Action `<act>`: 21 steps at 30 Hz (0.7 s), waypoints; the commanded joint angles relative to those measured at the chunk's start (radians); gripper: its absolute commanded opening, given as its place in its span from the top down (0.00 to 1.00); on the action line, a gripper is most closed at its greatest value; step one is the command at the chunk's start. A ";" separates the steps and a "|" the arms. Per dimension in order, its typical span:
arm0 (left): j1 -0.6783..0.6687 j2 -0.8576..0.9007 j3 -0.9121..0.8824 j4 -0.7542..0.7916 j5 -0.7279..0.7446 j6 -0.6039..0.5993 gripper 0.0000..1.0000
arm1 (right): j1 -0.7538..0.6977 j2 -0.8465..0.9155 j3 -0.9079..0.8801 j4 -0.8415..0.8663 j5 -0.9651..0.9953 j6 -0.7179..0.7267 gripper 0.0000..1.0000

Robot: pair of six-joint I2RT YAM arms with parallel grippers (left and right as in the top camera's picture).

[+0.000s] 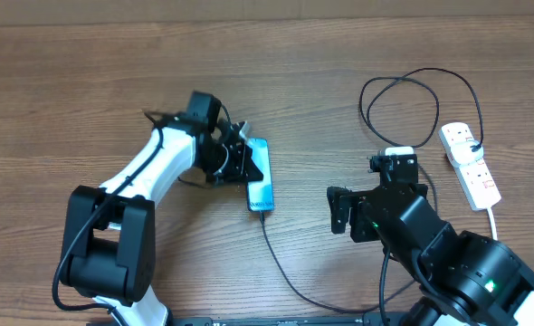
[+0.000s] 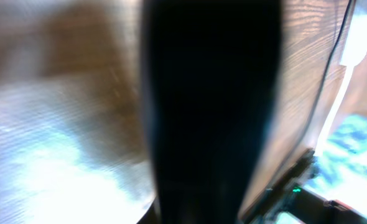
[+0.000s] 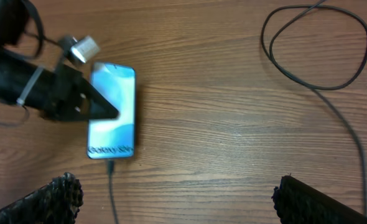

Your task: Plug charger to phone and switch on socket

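The phone (image 1: 260,177) is held off the table, its cyan screen up; in the right wrist view (image 3: 112,112) the "Galaxy" text sits at its near end. The charger cable (image 1: 290,272) has its tip in the phone's near end (image 3: 110,167), loops at the back, and its black plug (image 1: 476,145) sits in the white socket strip (image 1: 472,170). My left gripper (image 1: 242,158) holds the phone's left edge; its jaws are not clear. My right gripper (image 3: 183,199) is open and empty, hovering right of the phone.
The left wrist view is blurred, with a dark mass (image 2: 211,112) filling its middle. The cable's loop (image 1: 412,100) lies behind my right arm. The strip's thick white cord (image 1: 495,222) runs toward the front right.
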 commanded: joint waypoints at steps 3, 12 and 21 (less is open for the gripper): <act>0.014 0.002 0.036 -0.014 -0.022 0.237 0.96 | -0.004 0.035 0.007 0.002 0.018 0.014 0.00; 0.071 0.003 0.001 -0.010 0.076 0.308 0.96 | -0.004 0.090 0.007 -0.007 0.018 0.014 0.00; 0.143 0.003 -0.076 0.023 0.171 0.316 0.96 | -0.004 0.118 0.007 -0.011 0.018 0.014 0.00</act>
